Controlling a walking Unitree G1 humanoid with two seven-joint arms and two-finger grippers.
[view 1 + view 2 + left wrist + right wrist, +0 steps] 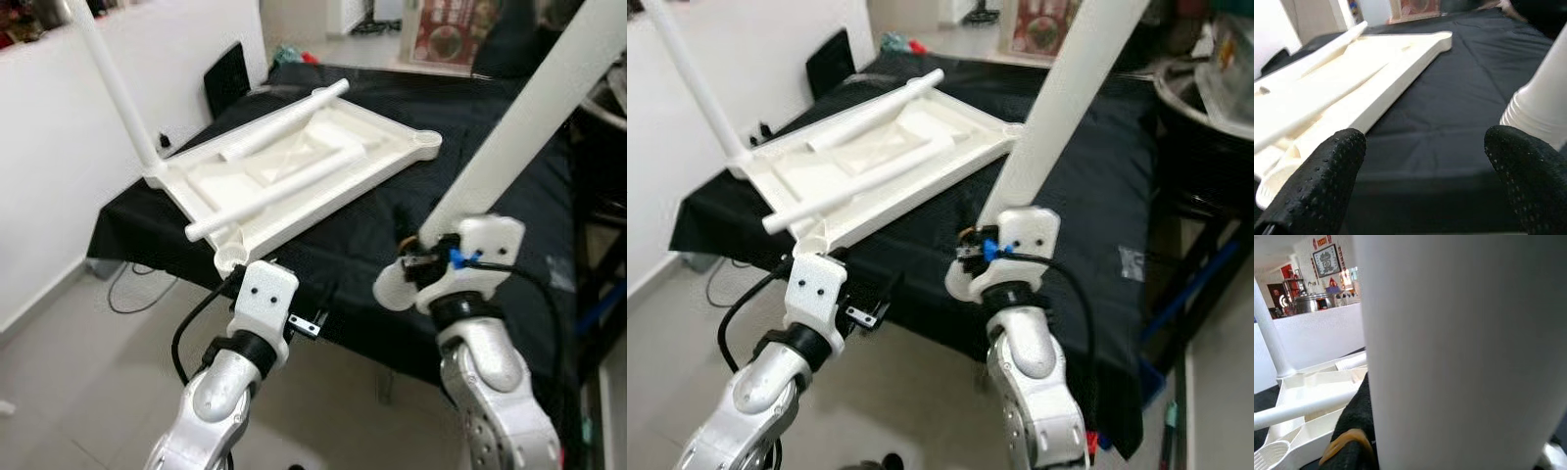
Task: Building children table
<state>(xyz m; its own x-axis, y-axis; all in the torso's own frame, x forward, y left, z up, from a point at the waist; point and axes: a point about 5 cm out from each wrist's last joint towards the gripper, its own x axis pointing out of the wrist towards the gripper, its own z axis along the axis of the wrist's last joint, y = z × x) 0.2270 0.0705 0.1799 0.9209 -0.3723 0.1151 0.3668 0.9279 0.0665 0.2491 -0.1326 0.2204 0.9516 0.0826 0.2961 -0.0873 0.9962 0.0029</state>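
Tabletop of white moulded plastic [294, 171] lies upside down on the black-clothed bench [392, 245], one long white leg [113, 88] already standing upright in its far left corner socket and two loose white tube legs [284, 186] lying across its underside. The right gripper [419, 257] is clamped on another white plastic leg [529, 117], tilted up over the bench's near edge. The left gripper [1425, 181] hovers just beside the tabletop's near corner, black fingers [1322, 181] spread apart.

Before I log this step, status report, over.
Right gripper shut on a white leg, held upright. Left gripper open by the tabletop's near corner socket. One leg fitted, two loose legs on tabletop.
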